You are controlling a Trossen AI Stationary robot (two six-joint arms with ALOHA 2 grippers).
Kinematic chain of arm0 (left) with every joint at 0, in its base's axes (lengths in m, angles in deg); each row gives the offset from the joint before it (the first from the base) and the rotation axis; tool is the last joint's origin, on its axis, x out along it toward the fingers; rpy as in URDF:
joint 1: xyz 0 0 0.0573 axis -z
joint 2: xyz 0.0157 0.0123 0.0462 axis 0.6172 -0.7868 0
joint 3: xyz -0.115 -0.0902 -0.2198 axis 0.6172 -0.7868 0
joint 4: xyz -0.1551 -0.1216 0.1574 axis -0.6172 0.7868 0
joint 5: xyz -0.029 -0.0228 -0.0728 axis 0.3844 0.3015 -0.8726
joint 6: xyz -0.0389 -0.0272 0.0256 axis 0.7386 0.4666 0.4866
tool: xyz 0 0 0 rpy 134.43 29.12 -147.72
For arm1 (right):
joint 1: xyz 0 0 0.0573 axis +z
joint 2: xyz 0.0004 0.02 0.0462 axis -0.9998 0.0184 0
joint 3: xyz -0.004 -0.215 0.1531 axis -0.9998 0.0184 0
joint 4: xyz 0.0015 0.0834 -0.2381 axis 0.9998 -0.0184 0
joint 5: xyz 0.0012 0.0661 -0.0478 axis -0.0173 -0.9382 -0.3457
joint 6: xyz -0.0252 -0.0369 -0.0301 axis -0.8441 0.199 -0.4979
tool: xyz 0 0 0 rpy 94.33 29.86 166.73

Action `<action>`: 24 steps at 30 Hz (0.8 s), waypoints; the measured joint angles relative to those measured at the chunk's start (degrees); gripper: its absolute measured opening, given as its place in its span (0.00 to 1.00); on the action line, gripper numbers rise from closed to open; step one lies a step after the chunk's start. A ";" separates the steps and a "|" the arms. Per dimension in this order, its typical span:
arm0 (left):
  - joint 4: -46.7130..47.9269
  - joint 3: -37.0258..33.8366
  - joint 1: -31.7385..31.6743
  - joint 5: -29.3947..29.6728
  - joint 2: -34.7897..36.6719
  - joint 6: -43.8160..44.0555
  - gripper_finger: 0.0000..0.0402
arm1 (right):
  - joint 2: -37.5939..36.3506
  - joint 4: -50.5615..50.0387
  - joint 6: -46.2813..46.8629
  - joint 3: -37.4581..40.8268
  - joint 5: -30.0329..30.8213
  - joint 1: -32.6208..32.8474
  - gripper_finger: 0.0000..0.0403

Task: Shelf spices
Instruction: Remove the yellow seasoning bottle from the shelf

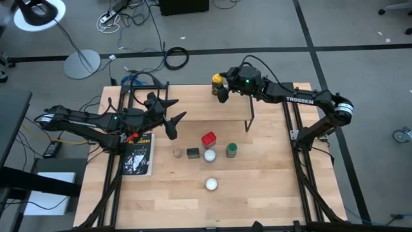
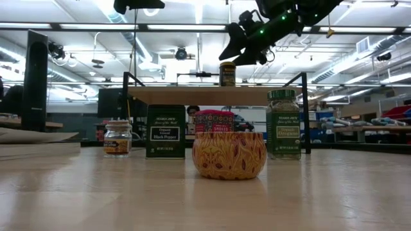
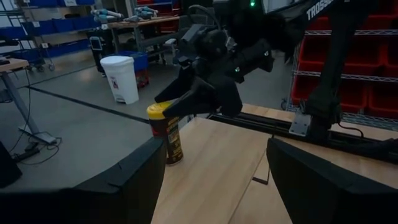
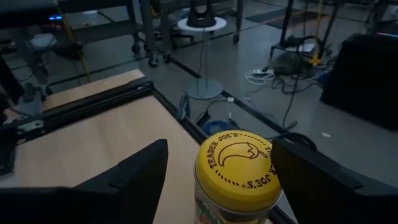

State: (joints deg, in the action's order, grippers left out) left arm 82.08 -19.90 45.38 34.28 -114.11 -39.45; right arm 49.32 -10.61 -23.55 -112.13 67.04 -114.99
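Note:
The yellow-lidded jar [image 1: 217, 81] stands upright on its base a little right of the middle of the shelf [image 1: 193, 103], a light-wood plank on black legs. My right gripper [image 1: 224, 91] is open just above it; in the right wrist view the fingers stand on either side of the yellow lid [image 4: 236, 163] without touching it. In the low view the right gripper [image 2: 241, 51] hangs over the jar [image 2: 227, 74]. My left gripper [image 1: 171, 120] is open and empty over the table's left part. The tan jar [image 1: 177, 153], dark tin [image 1: 193, 153], red box [image 1: 208, 138] and green-lidded jar [image 1: 232, 150] stand on the table.
Two white round objects [image 1: 210, 155] [image 1: 211, 184] sit on the table; the nearer one shows in the low view as a patterned round tin [image 2: 229, 155]. A dark book [image 1: 138, 154] lies at the left edge. The shelf top left of the jar is bare.

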 joint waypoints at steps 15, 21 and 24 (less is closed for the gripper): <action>0.36 0.00 -0.04 0.02 0.00 0.00 0.71 | 0.88 -2.21 0.30 0.40 1.22 2.67 0.71; 0.36 0.00 -0.09 0.02 0.00 -0.24 0.71 | 0.92 -0.83 -1.51 0.33 1.63 4.48 0.71; 0.39 0.00 -0.09 0.02 0.00 -0.22 0.71 | 0.84 0.11 -3.30 0.31 1.61 5.41 0.71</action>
State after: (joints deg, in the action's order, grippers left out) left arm 82.46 -19.90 45.29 34.31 -114.11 -39.67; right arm 50.16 -10.50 -26.85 -111.82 68.65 -109.58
